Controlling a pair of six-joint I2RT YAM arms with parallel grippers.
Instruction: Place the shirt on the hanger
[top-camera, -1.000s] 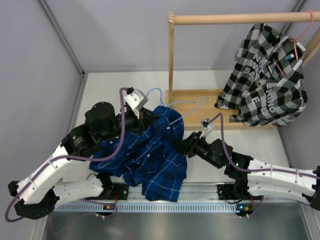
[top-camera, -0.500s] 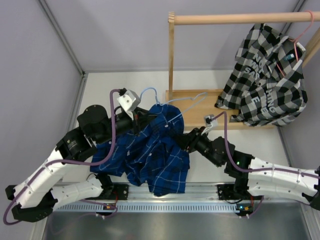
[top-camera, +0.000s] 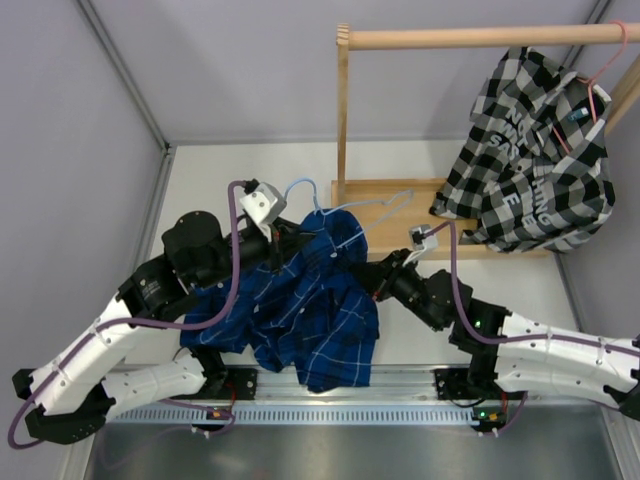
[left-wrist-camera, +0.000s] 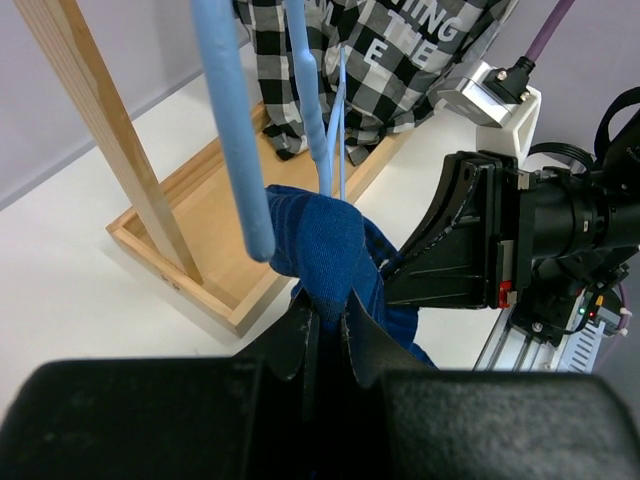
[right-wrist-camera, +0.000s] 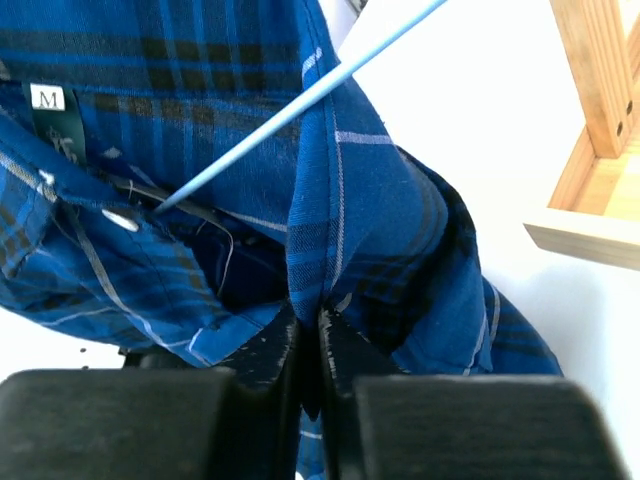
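at the left of the bench (top-camera: 225, 165), seen from above, the left claw (top-camera: 279, 246) is pressed together on a fold of the royal-blue plaid shirt (top-camera: 305, 300), up by its far edge. the left wrist view shows its fingertips (left-wrist-camera: 300, 335) pinching a bunched lump of blue cloth, with the light-blue wire hanger (left-wrist-camera: 236, 130) standing just ahead of them; i cannot tell whether the wire is also in that grip.

the shirt hangs crumpled between the two arms, its long axis running from the far side toward the near edge of the bench, collar end farthest, loose tails toward the arm bases. the hanger lies crosswise above it: hook at the left by the left wrist camera, the wire body stretching right and slightly away toward the wooden rack (top-camera: 343, 120). from the right wrist, one straight wire runs down into the open collar beside a button and the "m" size label.

right of the shirt, the right claw (top-camera: 376, 278) is closed on a vertical fold of the fabric, fingers (right-wrist-camera: 345, 345) squeezed tight around it.

far right, a black-and-white checked shirt (top-camera: 530, 150) hangs on a pink hanger (top-camera: 600, 75) from the rack's rail.
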